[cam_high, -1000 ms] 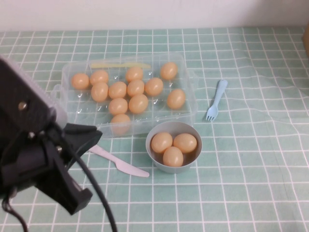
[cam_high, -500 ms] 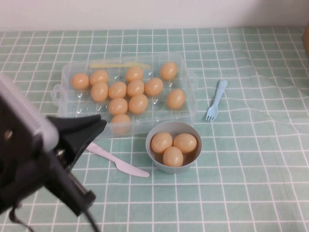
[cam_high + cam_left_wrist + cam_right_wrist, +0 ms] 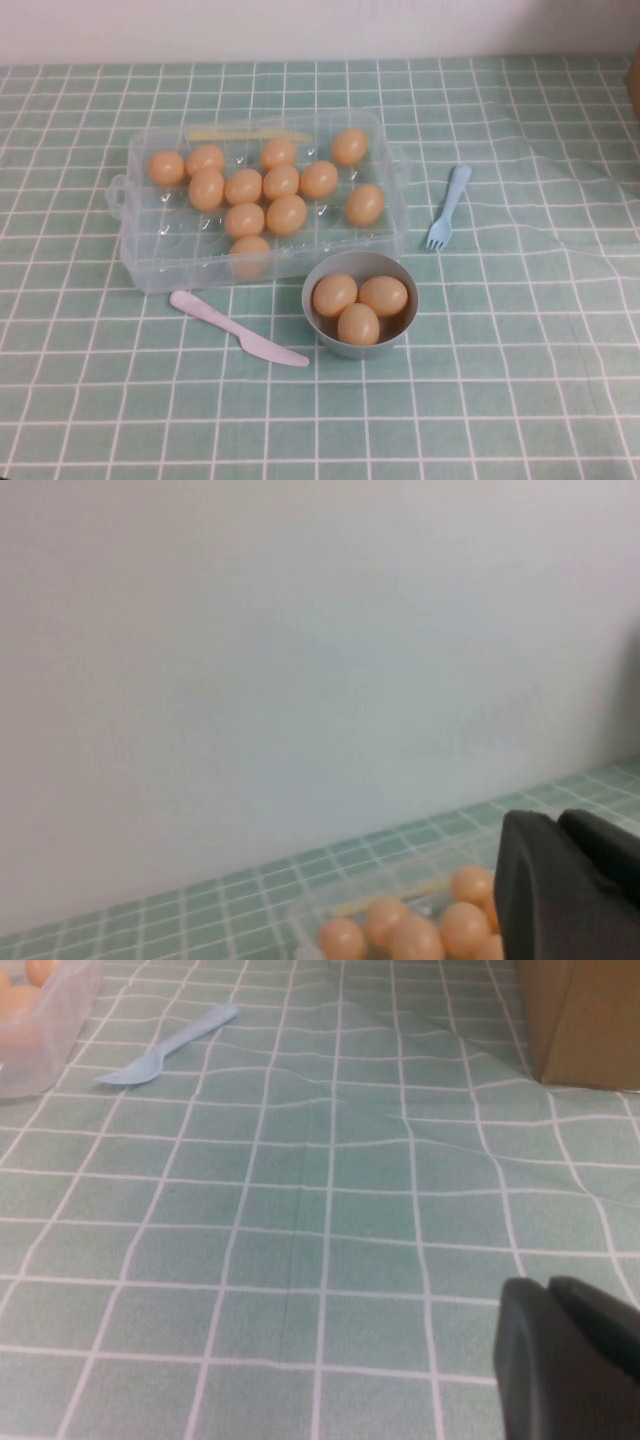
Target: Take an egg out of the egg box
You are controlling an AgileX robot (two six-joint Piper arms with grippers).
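Note:
The clear egg box stands at the table's back left in the high view, with several orange-tan eggs in its cups. Neither arm shows in the high view. My left gripper shows only in the left wrist view, shut and empty, raised and facing the white wall, with the box's eggs below and beyond it. My right gripper shows only in the right wrist view, shut and empty, low over the green checked cloth, far from the box corner.
A grey bowl with three eggs stands just in front of the box. A pale pink plastic knife lies to its left. A blue fork lies right of the box. A brown carton stands at the far right.
My left arm, which filled the lower left of the high view, has drawn back out of it. The eggs, box and bowl have not moved.

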